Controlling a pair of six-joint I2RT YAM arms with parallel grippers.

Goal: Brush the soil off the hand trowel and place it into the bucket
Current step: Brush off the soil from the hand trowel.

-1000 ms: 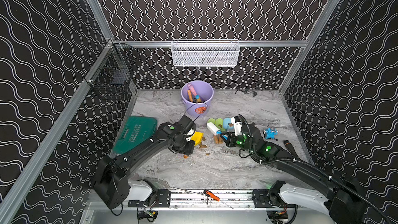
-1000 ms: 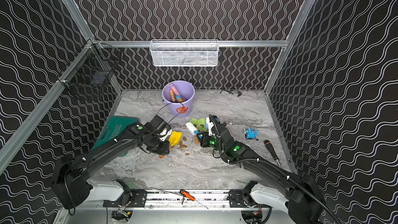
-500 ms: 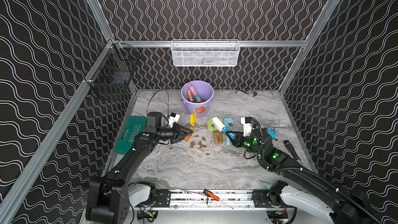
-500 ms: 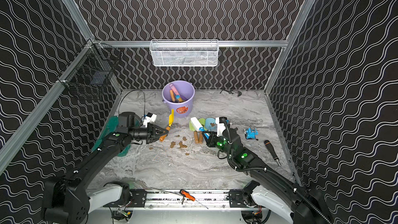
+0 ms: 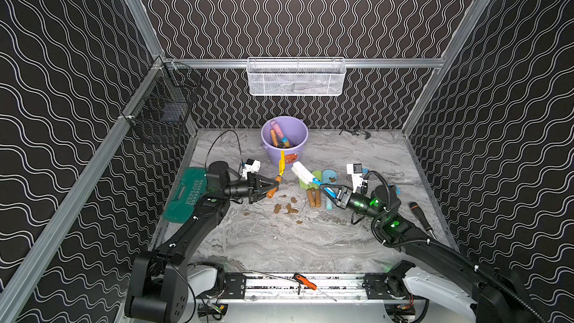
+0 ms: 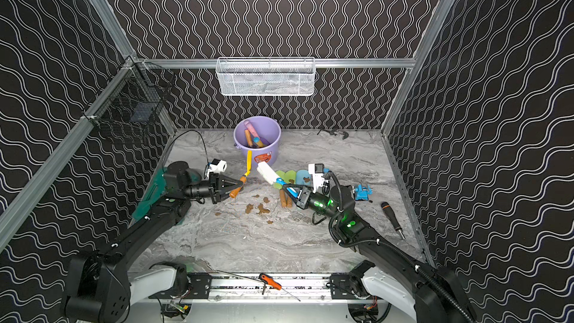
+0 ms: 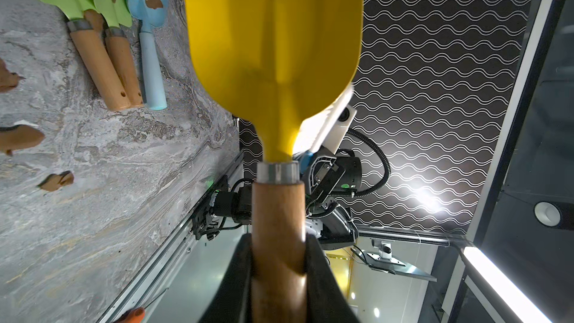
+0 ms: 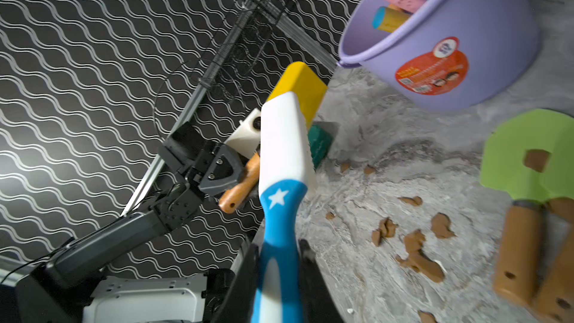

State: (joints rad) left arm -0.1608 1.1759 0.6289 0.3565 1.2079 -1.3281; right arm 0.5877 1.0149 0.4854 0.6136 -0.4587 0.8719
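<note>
My left gripper (image 5: 273, 185) (image 6: 238, 185) (image 7: 278, 243) is shut on the wooden handle of the yellow hand trowel (image 5: 282, 163) (image 7: 273, 26), held off the table with the blade pointing at the lavender bucket (image 5: 273, 155) (image 8: 484, 57). The blade face in the left wrist view shows no soil. My right gripper (image 5: 326, 188) (image 8: 278, 253) is shut on the blue handle of a white brush (image 5: 302, 172) (image 8: 282, 150), whose head sits right beside the blade. Brown soil clumps (image 5: 290, 208) (image 8: 416, 253) lie on the marble table between the arms.
Two green trowels (image 5: 313, 178) and a light blue one (image 5: 329, 178) lie by the brush, with soil on them. A green case (image 5: 186, 194) is at the left, a black screwdriver (image 5: 419, 215) and blue clamp (image 6: 362, 192) at the right. The bucket holds several tools.
The left arm has turned and lifted the yellow trowel off the table, blade raised. The right arm has risen with the brush.
</note>
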